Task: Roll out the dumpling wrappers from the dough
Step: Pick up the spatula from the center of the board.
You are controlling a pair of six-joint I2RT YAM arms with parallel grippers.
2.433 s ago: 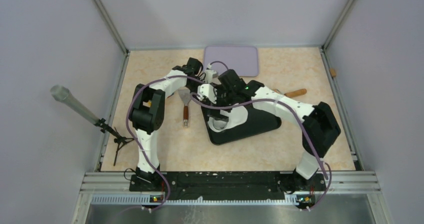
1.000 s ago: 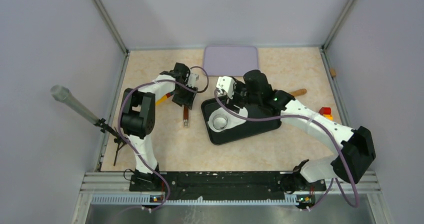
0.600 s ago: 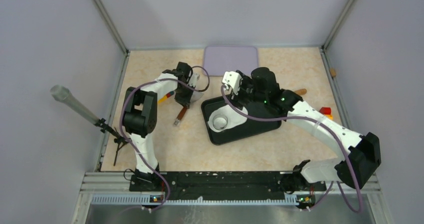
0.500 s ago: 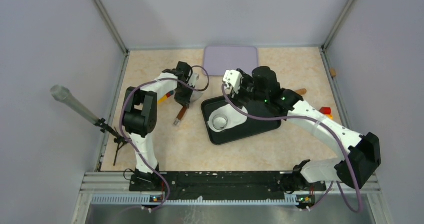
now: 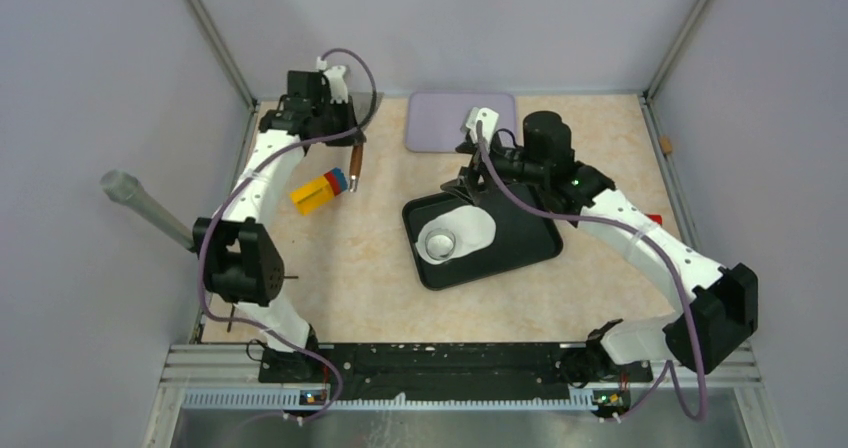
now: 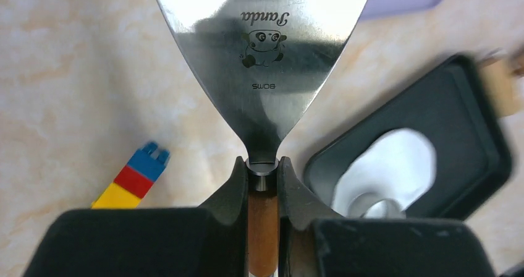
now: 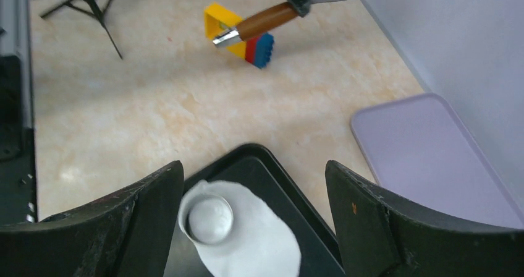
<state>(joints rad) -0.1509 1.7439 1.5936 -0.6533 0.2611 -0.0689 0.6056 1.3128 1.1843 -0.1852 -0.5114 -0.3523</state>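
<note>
The dough (image 5: 465, 228) is a flattened white sheet on the left part of the black tray (image 5: 520, 253). A small round clear glass dish (image 5: 437, 242) stands on its near end. No separate dumpling wrapper shows. My left gripper (image 5: 356, 144) is shut on a wooden-handled metal scraper (image 5: 354, 166) and holds it in the air at the far left. In the left wrist view the fingers (image 6: 290, 187) clamp the scraper's (image 6: 262, 42) neck. My right gripper (image 5: 476, 175) is open and empty above the tray's far left corner. Its wrist view shows the dough (image 7: 262, 243) and the dish (image 7: 209, 220) below.
A purple mat (image 5: 462, 121) lies at the back centre. A yellow, red and blue toy block (image 5: 320, 190) lies left of the tray. A small tripod with a grey tube (image 5: 150, 211) stands at the left wall. A red piece (image 5: 653, 218) shows by the right arm.
My left gripper has lifted the scraper off the table and carried it to the far left, uncovering the toy block. My right gripper has moved back from the dish toward the mat.
</note>
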